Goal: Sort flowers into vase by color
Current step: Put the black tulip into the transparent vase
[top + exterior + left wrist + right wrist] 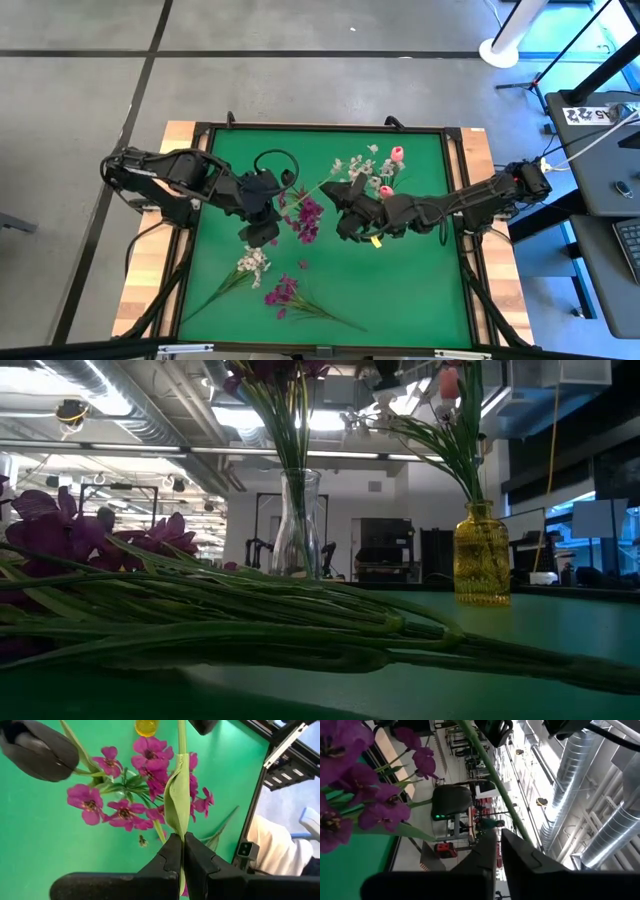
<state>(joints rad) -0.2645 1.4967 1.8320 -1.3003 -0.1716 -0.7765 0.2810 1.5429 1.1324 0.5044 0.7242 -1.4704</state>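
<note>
Green stems (pixel 250 622) before clear vase (pixel 297 525), amber vase (pixel 481 555).

Robotics lab/industrial hall: bare ceiling ducts (pixel 615 835), strip lights (pixel 330 452), concrete floor (pixel 90 90), green-topped bench (pixel 420 290) in black frame, more arm rigs (pixel 262 550) behind, monitors

A: What carries everything?

B: A table (pixel 420 290) with a green top in a dark frame, pale wood showing at its sides.

A: What lies on it?

B: Lower left, a white flower spray (pixel 250 266). Beside it, lower centre, a magenta spray (pixel 284 294), and a clear vase (pixel 297 525) and a yellow vase (pixel 482 567).
</note>
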